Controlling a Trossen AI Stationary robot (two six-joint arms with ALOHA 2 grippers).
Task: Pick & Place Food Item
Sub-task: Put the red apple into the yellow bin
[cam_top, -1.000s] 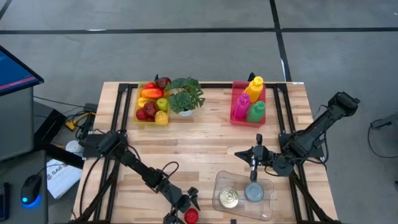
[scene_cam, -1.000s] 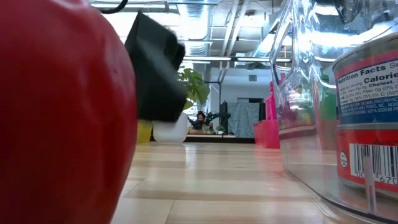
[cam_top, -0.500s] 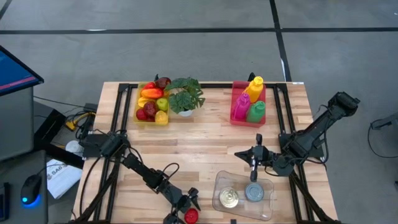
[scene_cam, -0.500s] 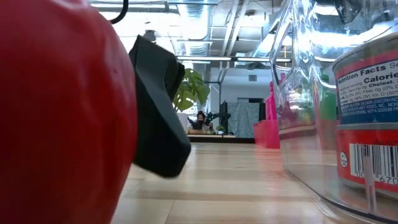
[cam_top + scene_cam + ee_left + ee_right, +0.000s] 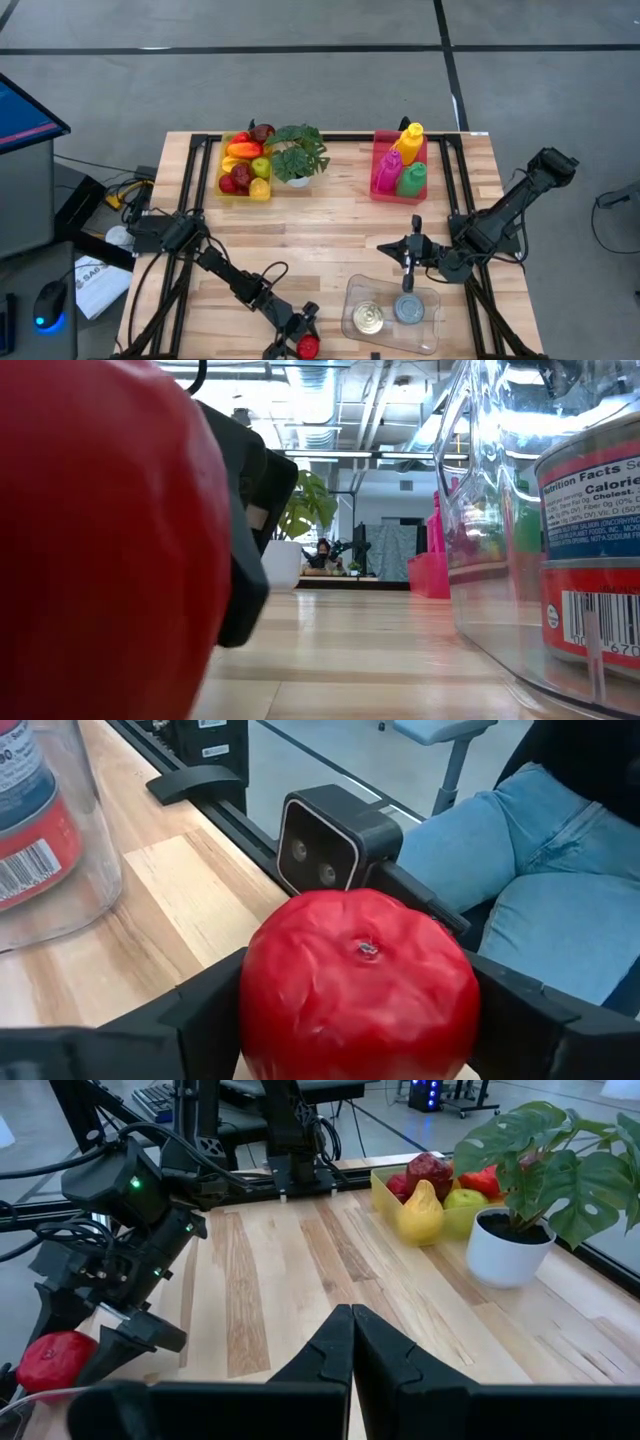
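1. Red, slightly dimpled apple [image 5: 360,985] sits on the tabletop [image 5: 330,220] just left of the clear tray [image 5: 392,314], at the front edge.
2. Left gripper [image 5: 300,345] brackets it, fingers pressing both sides, apparently clamped on it for lifting.
3. Right gripper [image 5: 408,262] waits beyond the tray, fingers together.

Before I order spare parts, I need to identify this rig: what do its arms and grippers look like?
Both are dark, slim, jointed arms. The left arm has black cables looping along it and ends in the left gripper with flat matte-black fingers. A green light glows on its housing in the right wrist view. The right gripper has tapering black fingers.
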